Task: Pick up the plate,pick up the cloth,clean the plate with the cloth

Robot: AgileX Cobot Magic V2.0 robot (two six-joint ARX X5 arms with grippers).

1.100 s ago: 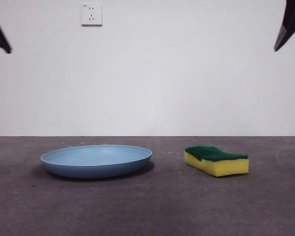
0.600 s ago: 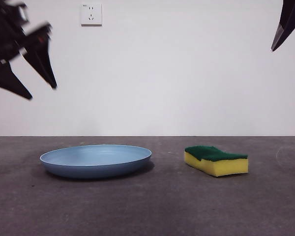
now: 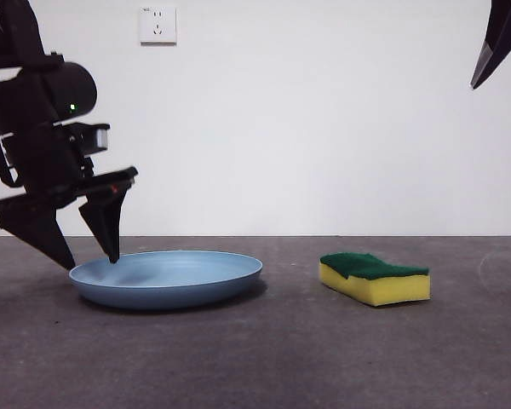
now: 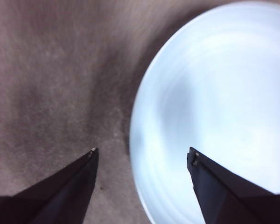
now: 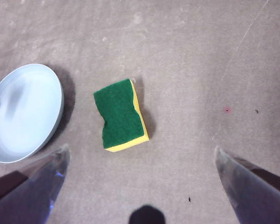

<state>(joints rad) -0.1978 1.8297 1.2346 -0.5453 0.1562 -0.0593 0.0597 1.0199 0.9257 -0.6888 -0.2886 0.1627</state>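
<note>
Presently the left gripper (image 3: pixel 89 260) hangs at the plate (image 3: pixel 166 278), jaws spread wide and astride the rim at the end farthest from the sponge: in the left wrist view one jaw tip sits over the bare table (image 4: pixel 46 84), the other over the plate's bowl. Plate lies flat on the table, mouth up; round, so no long axis. The cloth (really a yellow sponge (image 5: pixel 122 115), green scouring face up) rests well apart from the plate, its long axis running roughly front-to-back in the right wrist view. Right gripper (image 5: pixel 140 154) waits high above the sponge, jaws wide apart, holding nothing. Risk, as judged: the rim is shallow and smooth, so an uneven closure could skid the plate sideways or tip it up.
</note>
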